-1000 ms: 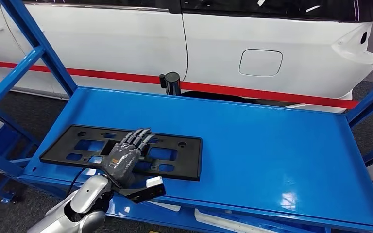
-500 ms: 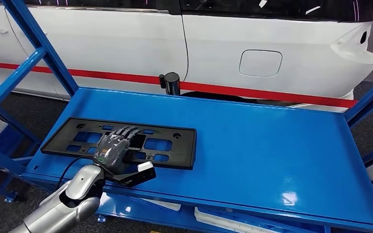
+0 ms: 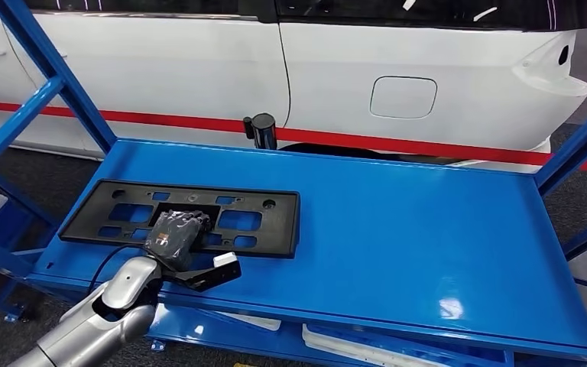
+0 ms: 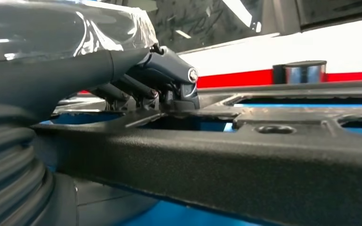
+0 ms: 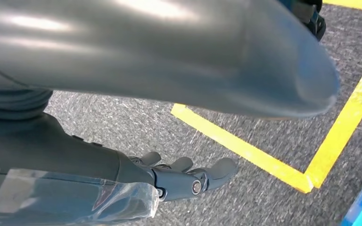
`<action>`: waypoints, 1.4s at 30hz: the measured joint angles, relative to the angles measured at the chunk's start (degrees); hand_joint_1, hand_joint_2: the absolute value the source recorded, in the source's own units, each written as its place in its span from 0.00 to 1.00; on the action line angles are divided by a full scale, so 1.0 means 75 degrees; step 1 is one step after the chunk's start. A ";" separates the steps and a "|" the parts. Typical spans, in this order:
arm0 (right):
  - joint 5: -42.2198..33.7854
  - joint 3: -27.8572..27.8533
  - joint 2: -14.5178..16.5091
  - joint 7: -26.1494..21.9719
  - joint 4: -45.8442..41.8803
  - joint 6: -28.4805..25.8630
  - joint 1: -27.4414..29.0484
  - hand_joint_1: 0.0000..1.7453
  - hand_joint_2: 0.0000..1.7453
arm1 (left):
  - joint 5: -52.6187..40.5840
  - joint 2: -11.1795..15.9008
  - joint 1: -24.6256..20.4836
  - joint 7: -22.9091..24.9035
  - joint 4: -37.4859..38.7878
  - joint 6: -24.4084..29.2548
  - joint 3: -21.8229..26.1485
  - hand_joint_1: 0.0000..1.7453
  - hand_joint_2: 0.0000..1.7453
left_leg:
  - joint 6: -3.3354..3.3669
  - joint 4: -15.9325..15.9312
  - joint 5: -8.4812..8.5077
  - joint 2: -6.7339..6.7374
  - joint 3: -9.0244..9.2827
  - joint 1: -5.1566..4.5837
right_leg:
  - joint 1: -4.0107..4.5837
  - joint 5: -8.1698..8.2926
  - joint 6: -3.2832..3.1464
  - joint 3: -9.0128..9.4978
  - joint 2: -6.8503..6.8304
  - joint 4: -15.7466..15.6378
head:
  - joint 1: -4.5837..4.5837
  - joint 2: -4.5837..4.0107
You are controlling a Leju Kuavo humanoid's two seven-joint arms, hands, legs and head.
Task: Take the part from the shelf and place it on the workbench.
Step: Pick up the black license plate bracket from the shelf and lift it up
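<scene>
The part [image 3: 279,229] is a flat black plastic frame with several cut-outs, lying on the left half of the blue shelf [image 3: 413,229]. My left hand [image 3: 174,235] rests on its near edge and grips it, with the fingers curled down into a middle cut-out. In the left wrist view the dark fingers [image 4: 169,89] hook over the part [image 4: 245,169], whose textured edge runs across the frame. My right hand [image 5: 184,176] hangs over the grey floor with its fingers loosely apart and nothing in it.
A white car [image 3: 351,76] with a red barrier belt in front of it stands right behind the shelf. A short black post [image 3: 262,130] rises at the shelf's far edge. Blue frame struts [image 3: 46,84] slant up on the left. Yellow floor lines [image 5: 245,150] run under the right arm.
My left hand's fingers lay stretched out flat on the part; they have curled down into its cut-out. The whole picture has shifted slightly left.
</scene>
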 joint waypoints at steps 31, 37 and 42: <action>-0.0364 -0.0009 0.0076 -0.0138 0.0001 -0.0073 0.0046 0.00 0.00 | 0.5904 -0.0221 -0.1222 -0.1543 -0.4562 0.1049 0.0583 1.00 1.00 | 0.0078 0.0117 0.0033 -0.0013 -0.0202 -0.0006 | -0.0062 -0.0037 0.0080 -0.0157 0.0029 0.0121 | 0.0004 -0.0001; -0.0447 -0.0009 0.0102 -0.0267 0.0001 -0.0103 0.0053 0.00 0.00 | 0.8185 -0.0181 -0.0863 -0.2343 -0.5008 0.0828 0.0861 1.00 1.00 | 0.0169 -0.0040 0.0124 -0.0002 -0.0098 0.0083 | -0.0080 -0.0977 0.0254 -0.0892 -0.0001 0.1827 | 0.0052 -0.0003; -0.0537 -0.0009 0.0101 -0.0304 0.0002 -0.0149 0.0055 0.00 0.00 | 0.8819 -0.0163 -0.0134 -0.2639 -0.5115 0.0409 0.0887 1.00 1.00 | 0.0127 -0.0026 0.0086 -0.0022 -0.0062 0.0087 | -0.0106 -0.0327 0.0265 -0.0510 -0.0009 0.0994 | 0.0055 -0.0003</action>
